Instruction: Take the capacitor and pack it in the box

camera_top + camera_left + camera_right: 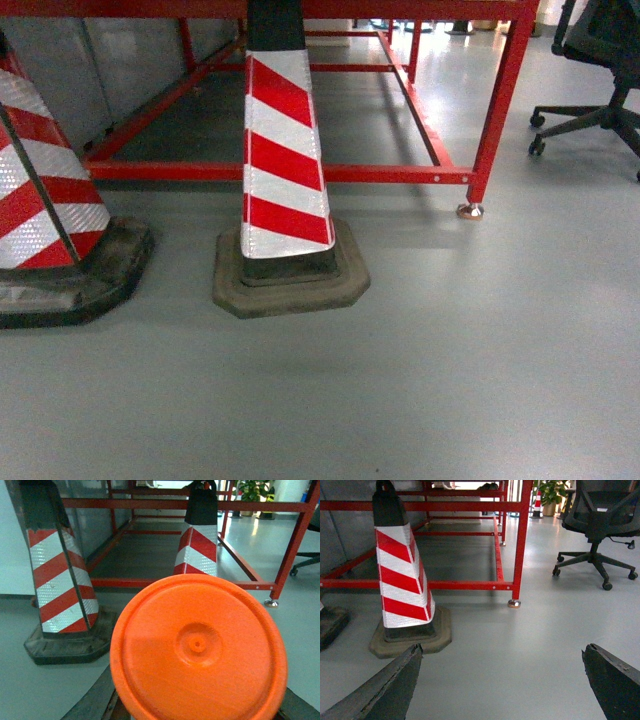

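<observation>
Floor of plain grey fills most of the head view, and on it two red-and-white striped cones are seen: one near the middle on a dark rubber base, another cut off at the left edge. Behind them a red steel frame is standing, and a black office chair is parked at the upper right.

The capacitor is shown in the left wrist view, but the box is not shown in any view, so its whereabouts cannot be told.

In the right wrist view the right gripper is seen with its two dark fingers spread wide apart and nothing between them.

In the left wrist view most of the lower picture is covered by an orange disc lying close to the lens; the tips of the left fingers are hidden by it, but the fingers are stopped about half closed, and the disc is most likely gripped.

The step in hand is judged to be travel or search, with the capacitor most likely picked already. For the next move, the work surface must be brought into view and the box located.
</observation>
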`<state>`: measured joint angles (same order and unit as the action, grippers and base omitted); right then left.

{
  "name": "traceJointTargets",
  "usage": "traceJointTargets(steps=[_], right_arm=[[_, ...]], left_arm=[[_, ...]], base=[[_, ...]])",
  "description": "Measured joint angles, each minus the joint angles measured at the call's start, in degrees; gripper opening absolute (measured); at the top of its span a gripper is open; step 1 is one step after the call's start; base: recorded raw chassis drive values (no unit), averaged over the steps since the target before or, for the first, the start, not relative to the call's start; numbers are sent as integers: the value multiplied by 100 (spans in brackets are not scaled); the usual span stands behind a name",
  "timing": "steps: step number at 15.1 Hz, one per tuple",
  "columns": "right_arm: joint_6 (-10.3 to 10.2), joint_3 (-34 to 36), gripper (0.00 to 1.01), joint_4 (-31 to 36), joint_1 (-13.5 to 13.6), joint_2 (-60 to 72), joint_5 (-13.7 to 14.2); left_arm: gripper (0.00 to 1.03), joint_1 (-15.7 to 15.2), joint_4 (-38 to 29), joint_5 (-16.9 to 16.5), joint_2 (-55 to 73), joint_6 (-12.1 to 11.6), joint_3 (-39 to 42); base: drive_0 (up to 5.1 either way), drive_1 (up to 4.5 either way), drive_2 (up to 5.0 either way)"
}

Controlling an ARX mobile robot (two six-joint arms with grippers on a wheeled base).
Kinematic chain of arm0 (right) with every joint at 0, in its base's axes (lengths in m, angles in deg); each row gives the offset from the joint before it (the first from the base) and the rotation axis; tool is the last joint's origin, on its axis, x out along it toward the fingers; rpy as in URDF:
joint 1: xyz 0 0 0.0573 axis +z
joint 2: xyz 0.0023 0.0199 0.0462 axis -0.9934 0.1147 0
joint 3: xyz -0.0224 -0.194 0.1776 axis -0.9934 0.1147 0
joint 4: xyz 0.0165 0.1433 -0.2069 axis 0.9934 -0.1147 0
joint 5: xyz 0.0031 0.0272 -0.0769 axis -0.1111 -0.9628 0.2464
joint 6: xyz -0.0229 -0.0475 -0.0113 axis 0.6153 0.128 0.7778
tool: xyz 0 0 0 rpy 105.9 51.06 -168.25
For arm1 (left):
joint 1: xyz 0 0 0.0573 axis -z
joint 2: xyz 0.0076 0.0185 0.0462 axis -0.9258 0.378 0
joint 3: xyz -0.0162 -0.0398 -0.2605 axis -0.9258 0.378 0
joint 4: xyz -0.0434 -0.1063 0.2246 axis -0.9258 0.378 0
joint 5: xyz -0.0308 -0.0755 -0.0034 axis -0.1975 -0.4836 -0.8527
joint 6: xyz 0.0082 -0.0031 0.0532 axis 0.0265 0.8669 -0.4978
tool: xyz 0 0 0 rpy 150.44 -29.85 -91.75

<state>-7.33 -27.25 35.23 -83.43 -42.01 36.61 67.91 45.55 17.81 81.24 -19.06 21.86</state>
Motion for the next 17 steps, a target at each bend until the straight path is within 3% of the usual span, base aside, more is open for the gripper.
traceJointTargets(steps=[10,17], right_arm=[[0,-2,98,-26,0,0,-2],[0,-2,98,-13,0,0,0]], left_arm=[[44,0,11,-15,0,0,0],[44,0,2,-13,0,0,0]], base=[[10,413,-393],[0,0,0]])
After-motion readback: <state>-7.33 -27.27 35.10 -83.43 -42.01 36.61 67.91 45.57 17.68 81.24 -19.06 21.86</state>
